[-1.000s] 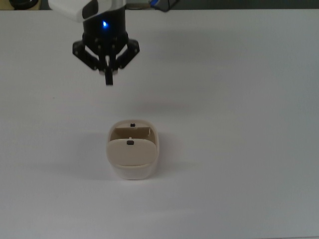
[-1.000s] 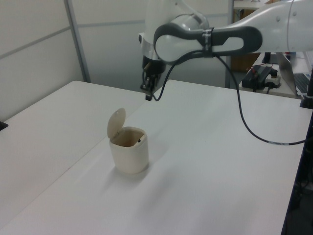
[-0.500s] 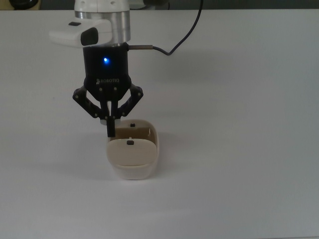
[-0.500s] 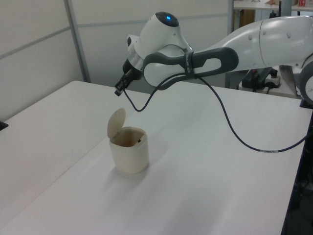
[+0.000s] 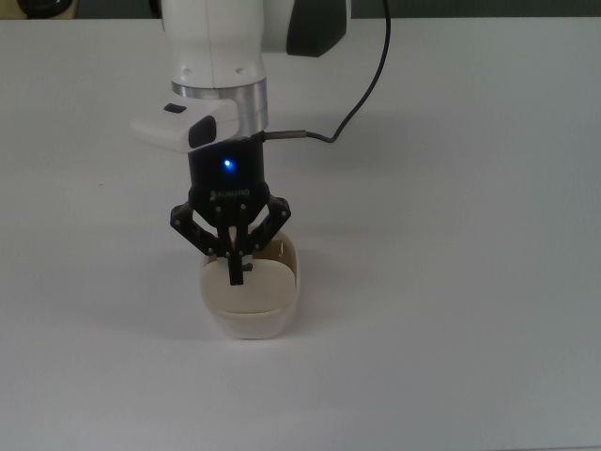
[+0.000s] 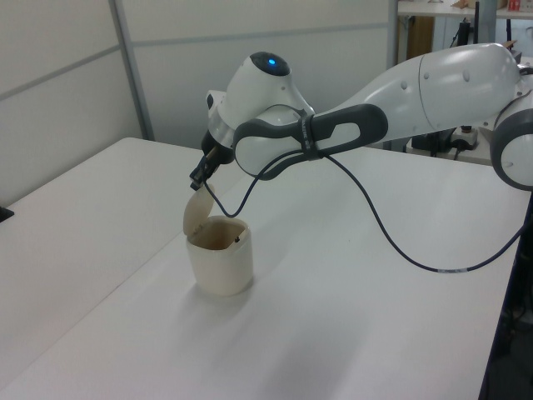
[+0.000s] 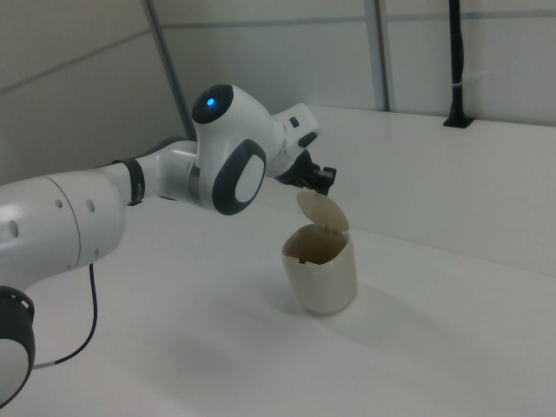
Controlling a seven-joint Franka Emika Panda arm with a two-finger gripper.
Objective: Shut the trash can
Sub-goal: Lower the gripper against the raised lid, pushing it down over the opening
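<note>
With the gripper pinched together and empty at the raised lid mid-frame, the trash can could be tipped by a sideways push.

The gripper sits seemingly touching the trash can lid.

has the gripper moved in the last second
Yes. In the top view the gripper has come down the picture from well above the trash can to right over its raised lid; the can itself has stayed put.
</note>
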